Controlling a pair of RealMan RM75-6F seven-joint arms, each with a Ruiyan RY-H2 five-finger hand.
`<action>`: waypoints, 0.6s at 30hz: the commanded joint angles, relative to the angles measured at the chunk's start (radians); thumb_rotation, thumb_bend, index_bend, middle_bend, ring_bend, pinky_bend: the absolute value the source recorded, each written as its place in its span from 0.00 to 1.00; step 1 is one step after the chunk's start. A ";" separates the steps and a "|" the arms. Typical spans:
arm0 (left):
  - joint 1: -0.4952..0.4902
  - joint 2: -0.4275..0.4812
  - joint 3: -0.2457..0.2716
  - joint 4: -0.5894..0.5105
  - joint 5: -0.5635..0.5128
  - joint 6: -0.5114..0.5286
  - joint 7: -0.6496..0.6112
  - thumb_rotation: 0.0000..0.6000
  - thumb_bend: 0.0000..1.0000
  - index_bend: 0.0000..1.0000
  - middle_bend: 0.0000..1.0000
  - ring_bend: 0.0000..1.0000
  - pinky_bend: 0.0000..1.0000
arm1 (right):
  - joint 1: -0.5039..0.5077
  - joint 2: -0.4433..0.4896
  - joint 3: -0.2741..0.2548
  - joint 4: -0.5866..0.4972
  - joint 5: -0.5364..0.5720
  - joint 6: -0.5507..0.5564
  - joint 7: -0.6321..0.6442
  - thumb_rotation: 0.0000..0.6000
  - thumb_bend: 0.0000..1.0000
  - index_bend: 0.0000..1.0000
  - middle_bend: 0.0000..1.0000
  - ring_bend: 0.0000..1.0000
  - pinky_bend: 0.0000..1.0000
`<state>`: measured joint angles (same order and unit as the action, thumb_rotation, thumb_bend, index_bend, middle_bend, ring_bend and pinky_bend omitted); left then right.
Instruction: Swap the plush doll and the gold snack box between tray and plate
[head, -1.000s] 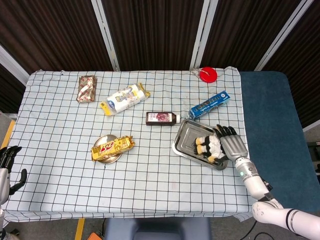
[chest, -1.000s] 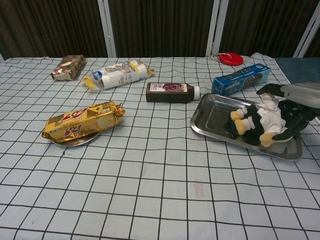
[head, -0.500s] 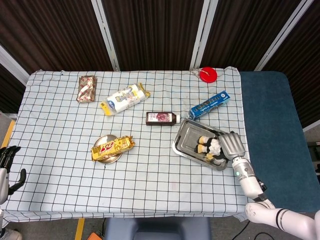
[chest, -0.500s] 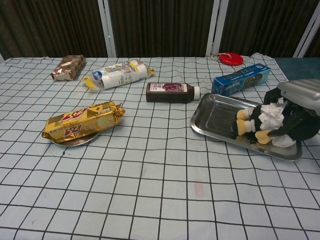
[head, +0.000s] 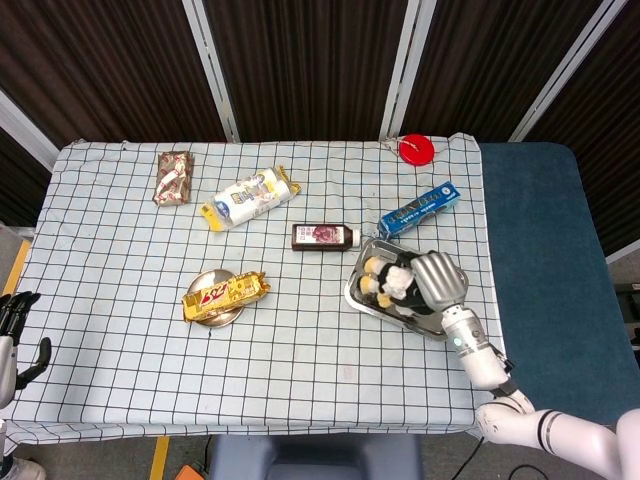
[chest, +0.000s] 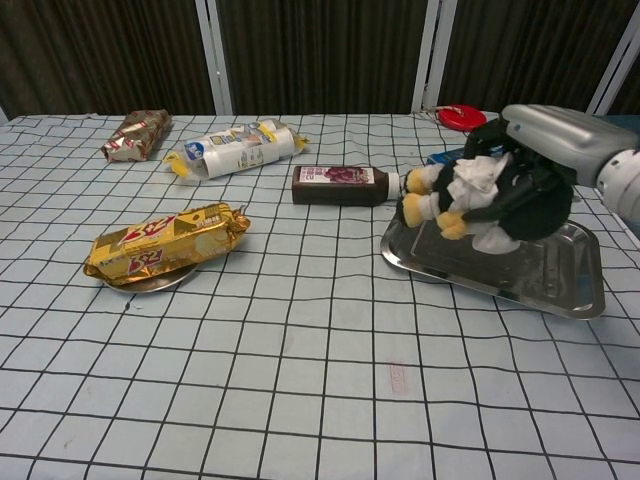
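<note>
My right hand (chest: 545, 150) grips the black-and-white plush doll (chest: 470, 195) and holds it lifted above the left part of the metal tray (chest: 560, 285); in the head view the plush doll (head: 388, 280) hangs under the right hand (head: 437, 280) over the tray (head: 358, 290). The gold snack box (head: 226, 292) lies across the small round plate (head: 215, 312) on the left; in the chest view the gold snack box (chest: 165, 241) covers most of the plate (chest: 150, 281). My left hand (head: 12, 315) hangs off the table's left edge, fingers apart, holding nothing.
A brown bottle (head: 322, 236) lies just left of the tray's far corner. A blue box (head: 420, 208) lies behind the tray. A white-and-yellow packet (head: 250, 197), a foil packet (head: 173, 176) and a red disc (head: 416, 149) lie at the back.
My right hand closed on the doll, lifted it off the tray floor and carried it left toward the tray's left end. The left hand stayed put.
</note>
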<state>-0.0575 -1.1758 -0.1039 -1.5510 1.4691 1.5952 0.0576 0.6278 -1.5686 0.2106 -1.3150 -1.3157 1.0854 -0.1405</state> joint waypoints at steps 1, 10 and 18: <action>0.000 0.000 -0.001 0.001 -0.003 0.000 0.004 1.00 0.48 0.15 0.15 0.10 0.22 | 0.065 -0.037 0.041 0.018 -0.022 -0.041 0.034 1.00 0.29 0.86 0.73 0.81 0.67; 0.001 -0.003 -0.012 0.008 -0.020 0.003 0.026 1.00 0.48 0.16 0.16 0.10 0.22 | 0.241 -0.230 0.098 0.270 -0.037 -0.135 0.125 1.00 0.29 0.86 0.74 0.80 0.66; -0.009 -0.007 -0.014 0.016 -0.024 -0.012 0.053 1.00 0.48 0.16 0.17 0.10 0.22 | 0.392 -0.431 0.112 0.605 -0.079 -0.177 0.313 1.00 0.29 0.85 0.73 0.73 0.63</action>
<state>-0.0660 -1.1827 -0.1174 -1.5353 1.4449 1.5835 0.1101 0.9528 -1.9164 0.3132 -0.8193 -1.3742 0.9360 0.0845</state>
